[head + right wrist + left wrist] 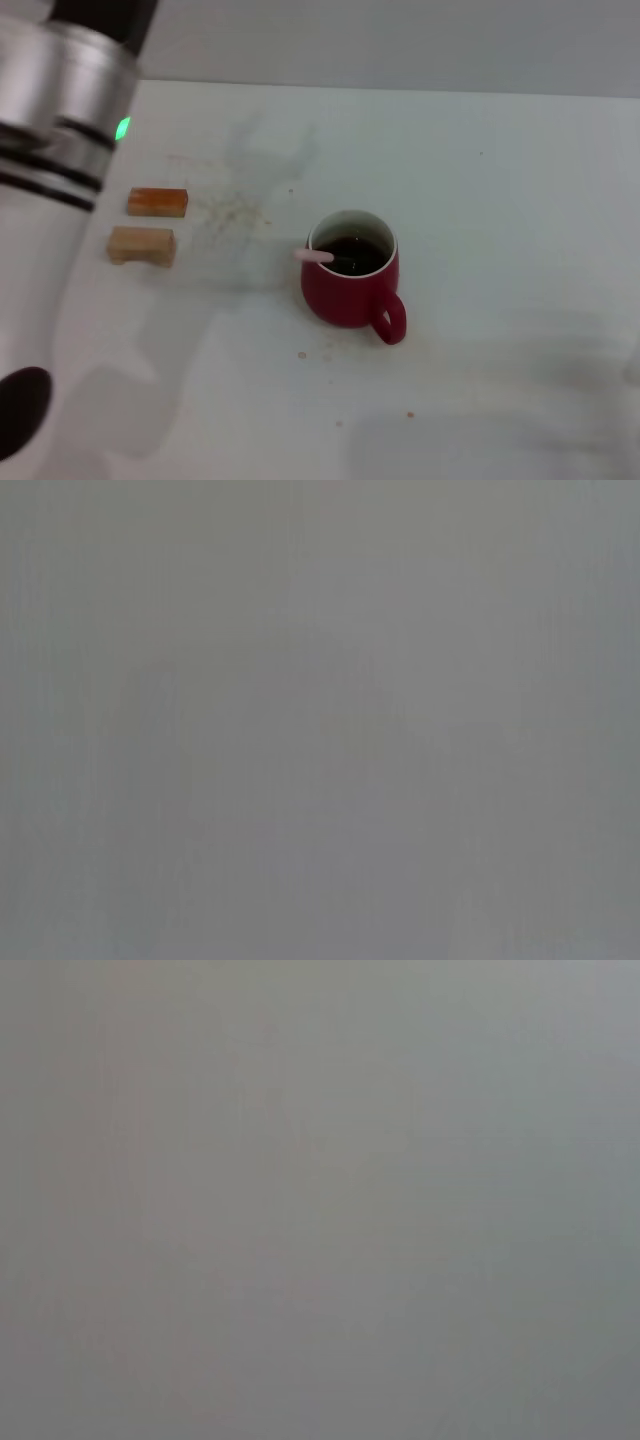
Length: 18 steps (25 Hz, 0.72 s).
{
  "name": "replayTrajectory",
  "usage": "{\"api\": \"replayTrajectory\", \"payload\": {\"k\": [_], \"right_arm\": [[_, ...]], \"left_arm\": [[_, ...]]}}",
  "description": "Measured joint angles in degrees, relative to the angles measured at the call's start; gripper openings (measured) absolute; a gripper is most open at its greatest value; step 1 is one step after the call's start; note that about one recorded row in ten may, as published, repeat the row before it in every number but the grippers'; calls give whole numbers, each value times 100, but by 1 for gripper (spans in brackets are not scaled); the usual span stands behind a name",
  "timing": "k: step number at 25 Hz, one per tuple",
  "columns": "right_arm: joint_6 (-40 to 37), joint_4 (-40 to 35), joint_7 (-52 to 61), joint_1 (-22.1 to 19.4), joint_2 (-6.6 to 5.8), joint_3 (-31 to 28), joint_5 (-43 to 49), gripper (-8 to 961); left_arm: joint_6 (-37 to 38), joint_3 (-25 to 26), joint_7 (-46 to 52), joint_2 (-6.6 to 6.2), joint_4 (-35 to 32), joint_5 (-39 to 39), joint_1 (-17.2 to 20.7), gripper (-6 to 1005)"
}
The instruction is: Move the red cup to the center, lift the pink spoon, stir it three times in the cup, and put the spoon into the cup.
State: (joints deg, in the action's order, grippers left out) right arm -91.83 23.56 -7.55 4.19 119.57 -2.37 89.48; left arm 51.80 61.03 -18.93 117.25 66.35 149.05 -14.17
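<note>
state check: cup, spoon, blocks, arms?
red cup: upright on table, dark liquid inside, handle toward the robot.
pink spoon: in cup, handle over the rim.
orange block: flat, untouched.
tan block: flat, untouched.
left arm: raised, claw unseen.

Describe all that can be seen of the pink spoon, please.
Only the pale pink handle end of the pink spoon shows clearly; it sticks out over the white rim on the robot's left side of the red cup. The rest slants down into the dark inside. It leans on the rim, and no gripper touches it.
</note>
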Motion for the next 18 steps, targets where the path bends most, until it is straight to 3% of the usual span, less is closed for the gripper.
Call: {"api": "replayTrajectory", "payload": {"k": [4,8,12,18], "right_arm": [[-26,-3,0,7,-4,10,3,0],[-135,-4,0,-15,-4,39,8,0],[-257,-9,0,-37,-4,84,9,0],[-355,-19,0,-50,-6,103,9,0]], "left_arm": [[228,685,1563,8,-960,571,45,798],[540,1147,1916,40,-2002,892,40,798],[1332,1442,2690,49,-3337,909,-4,798],[1656,1736,2799,67,-4431,935,44,798]]}}
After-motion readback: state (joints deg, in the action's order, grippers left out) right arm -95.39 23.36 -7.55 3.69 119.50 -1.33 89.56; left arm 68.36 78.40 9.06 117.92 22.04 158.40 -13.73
